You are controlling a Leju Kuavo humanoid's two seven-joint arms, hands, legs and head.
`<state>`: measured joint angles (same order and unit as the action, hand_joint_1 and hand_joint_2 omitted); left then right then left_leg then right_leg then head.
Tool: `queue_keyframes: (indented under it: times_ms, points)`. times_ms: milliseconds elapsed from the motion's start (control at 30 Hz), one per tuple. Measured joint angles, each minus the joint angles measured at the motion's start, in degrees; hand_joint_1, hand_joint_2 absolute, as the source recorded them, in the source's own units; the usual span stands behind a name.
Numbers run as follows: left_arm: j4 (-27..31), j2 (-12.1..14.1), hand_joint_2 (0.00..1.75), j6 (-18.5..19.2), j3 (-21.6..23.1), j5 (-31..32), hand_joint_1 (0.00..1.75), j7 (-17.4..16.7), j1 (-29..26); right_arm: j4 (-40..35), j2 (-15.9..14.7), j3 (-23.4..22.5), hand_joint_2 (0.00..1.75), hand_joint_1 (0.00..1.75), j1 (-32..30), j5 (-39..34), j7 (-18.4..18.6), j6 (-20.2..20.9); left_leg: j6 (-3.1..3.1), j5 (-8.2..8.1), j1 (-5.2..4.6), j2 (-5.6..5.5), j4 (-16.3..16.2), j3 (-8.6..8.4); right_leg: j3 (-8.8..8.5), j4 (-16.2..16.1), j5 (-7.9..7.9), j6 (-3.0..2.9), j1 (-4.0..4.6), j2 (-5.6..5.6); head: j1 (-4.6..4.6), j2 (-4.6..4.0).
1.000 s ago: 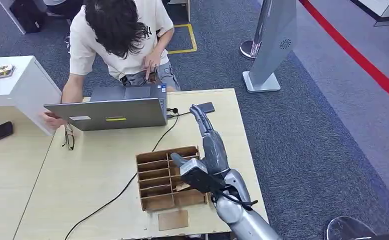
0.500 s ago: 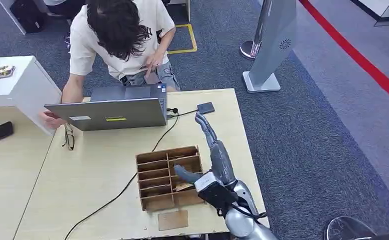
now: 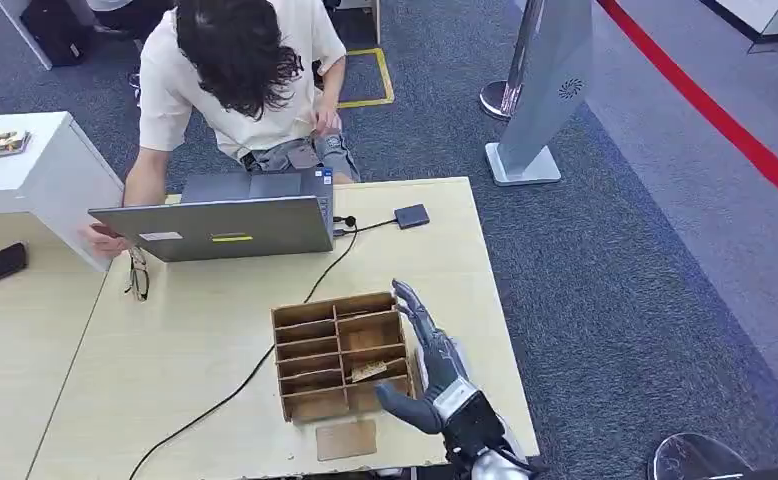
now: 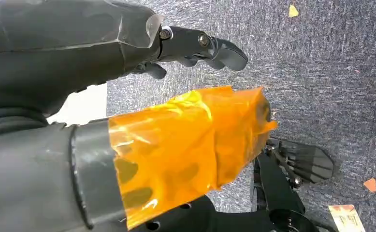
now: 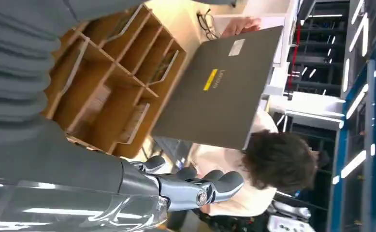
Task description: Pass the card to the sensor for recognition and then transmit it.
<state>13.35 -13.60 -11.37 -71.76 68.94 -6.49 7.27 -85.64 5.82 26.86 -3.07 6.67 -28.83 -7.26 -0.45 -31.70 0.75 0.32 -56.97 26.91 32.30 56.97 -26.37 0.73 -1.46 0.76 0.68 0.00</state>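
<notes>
Head view shows sensor beyond right hand, fingers spread.

My right hand is raised, flat and empty, fingers stretched forward and apart, thumb jutting out to the left. Wrist and forearm come in from the lower edge. My left hand hangs low, fingers loosely curled, holding nothing.
</notes>
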Motion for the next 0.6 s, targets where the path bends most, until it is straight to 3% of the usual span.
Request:
queue_keyframes:
  times_ms: [467,500,600]
  points:
    - [0.0,0.0,0.0,-0.6,0.0,-0.3,0.0,-0.2,0.0,-0.1,-1.1,-2.8,0.0,0.0,-4.9,-4.2,-0.9,1.7,0.0,0.0,0.0,0.01,0.0,0.01,0.0,0.0,0.0,0.0,0.0,0.0,0.0,0.0]
    - [0.0,0.0,0.0,-0.6,0.0,-0.4,0.0,-0.2,0.0,-0.1,-1.1,-2.8,1.75,0.0,-5.0,-4.5,-0.9,1.7,0.0,0.0,0.0,0.0,0.0,0.01,0.0,0.0,0.0,0.0,0.0,0.0,0.0,0.0]
    - [0.0,0.0,0.0,-0.6,0.0,-0.4,0.0,-0.2,0.0,-0.1,-1.1,-2.9,1.75,0.0,-5.4,-5.0,-1.0,1.9,0.0,0.0,0.0,0.0,0.0,0.01,0.0,0.0,0.0,0.0,0.0,0.0,0.0,0.0]
